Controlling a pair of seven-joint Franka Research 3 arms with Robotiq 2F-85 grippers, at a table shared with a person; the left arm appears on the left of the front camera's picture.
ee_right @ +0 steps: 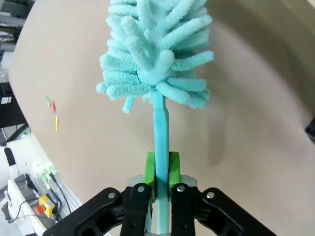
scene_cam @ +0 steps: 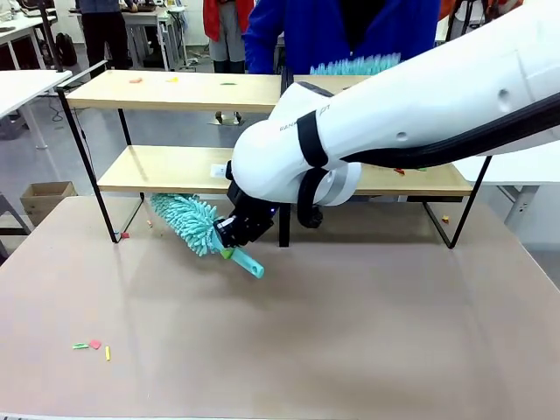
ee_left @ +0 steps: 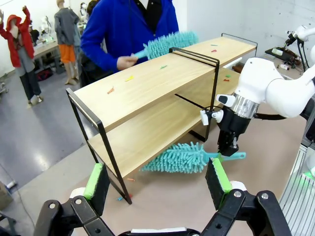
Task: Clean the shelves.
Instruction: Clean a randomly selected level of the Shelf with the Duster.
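Gripping the thin handle of a teal duster, the right gripper has its green pads clamped flat against both sides of the stem. The fluffy head spreads just past its fingertips. A short stub of handle pokes out behind the gripper, angled down toward the tabletop.

The shelves stand on that tabletop just beyond and above the right gripper. They are two long light-wood boards in a thin black frame. The duster's head reaches under the front edge of the lower board; whether its fibres touch the wood I cannot tell.

The left gripper hangs well back from all this, fingers spread wide with nothing between them. It looks toward the end of the shelves, with the right gripper farther off on the table.

The tabletop is a plain matte beige. A few small coloured scraps, green, red and yellow, lie well away from the right gripper, off to the side its duster head points toward and nearer the robot's edge. More tiny scraps dot the upper board above the gripper.

Across the shelves from both grippers stands a person in a blue top. One hand holds a second duster over the upper board. Beyond lies a grey floor. A cardboard box sits on it, and a white table stands off to the side.
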